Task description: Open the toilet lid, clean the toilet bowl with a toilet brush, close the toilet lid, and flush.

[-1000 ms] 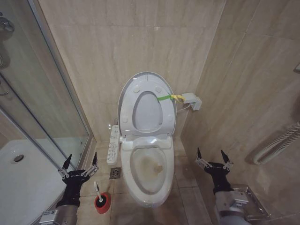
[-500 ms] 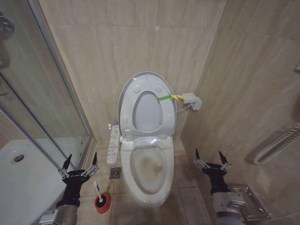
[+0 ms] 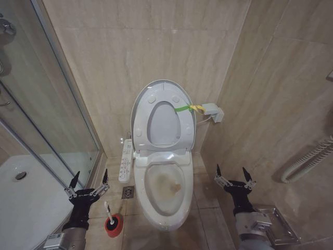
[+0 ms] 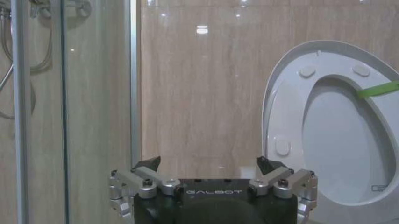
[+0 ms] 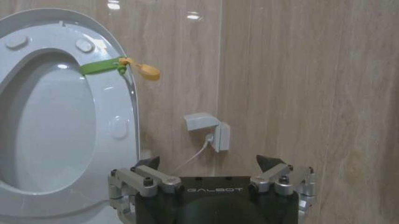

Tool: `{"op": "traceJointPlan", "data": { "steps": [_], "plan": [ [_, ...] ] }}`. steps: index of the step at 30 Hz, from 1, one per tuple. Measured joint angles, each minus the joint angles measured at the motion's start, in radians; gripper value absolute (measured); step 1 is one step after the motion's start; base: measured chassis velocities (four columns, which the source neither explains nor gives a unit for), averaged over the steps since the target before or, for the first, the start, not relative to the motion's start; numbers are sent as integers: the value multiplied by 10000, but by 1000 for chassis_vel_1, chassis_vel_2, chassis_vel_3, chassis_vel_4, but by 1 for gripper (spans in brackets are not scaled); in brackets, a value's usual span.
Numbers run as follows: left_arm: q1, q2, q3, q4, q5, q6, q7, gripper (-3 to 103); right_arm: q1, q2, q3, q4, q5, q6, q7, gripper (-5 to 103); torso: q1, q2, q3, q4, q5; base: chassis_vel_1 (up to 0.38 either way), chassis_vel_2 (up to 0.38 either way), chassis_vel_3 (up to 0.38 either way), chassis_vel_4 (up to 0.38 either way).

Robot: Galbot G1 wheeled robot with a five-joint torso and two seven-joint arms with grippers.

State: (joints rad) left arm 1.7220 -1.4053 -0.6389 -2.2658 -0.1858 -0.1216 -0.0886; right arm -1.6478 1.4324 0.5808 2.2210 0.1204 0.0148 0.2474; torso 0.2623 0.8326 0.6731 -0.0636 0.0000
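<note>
The toilet lid (image 3: pixel 162 112) stood fully raised against the wall tiles, seat up with it, its green-and-yellow strap (image 3: pixel 188 109) hanging at the edge nearest the wall socket (image 3: pixel 213 112), presumably there to give a claw something to pull. With the cover up, the toilet bowl (image 3: pixel 164 190) lay exposed between the 2 arms, a brownish-yellow stain (image 3: pixel 167 183) showing inside, so the opening step looked done and the scrubbing not yet begun.

The left claw (image 3: pixel 87 182) hovered wide open and empty, fingers pointing forward, just above the toilet brush (image 3: pixel 112 220), which sat upright in its round red base on the floor tiles, its white handle leaning toward the claw. That placement suggested the left arm was the one meant to pick it up. The button panel (image 3: pixel 125 160) lay ahead of this claw, between it and the bowl.

The right claw (image 3: pixel 229 179) was likewise spread wide and holding nothing, beside the bowl on the far side from the brush, apart from the rim, apparently waiting. The shower tray (image 3: pixel 28 200) sat outboard of the left claw.
</note>
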Motion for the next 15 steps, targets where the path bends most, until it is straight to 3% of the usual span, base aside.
{"op": "traceJointPlan", "data": {
  "steps": [15],
  "plan": [
    [0, 0, 1, 0, 0, 0, 0, 100, 3, -8, 1, -9, 15, -7, 9, 100, 0, 0, 0, 0, 0, 0, 0, 0, 0]
  ]
}}
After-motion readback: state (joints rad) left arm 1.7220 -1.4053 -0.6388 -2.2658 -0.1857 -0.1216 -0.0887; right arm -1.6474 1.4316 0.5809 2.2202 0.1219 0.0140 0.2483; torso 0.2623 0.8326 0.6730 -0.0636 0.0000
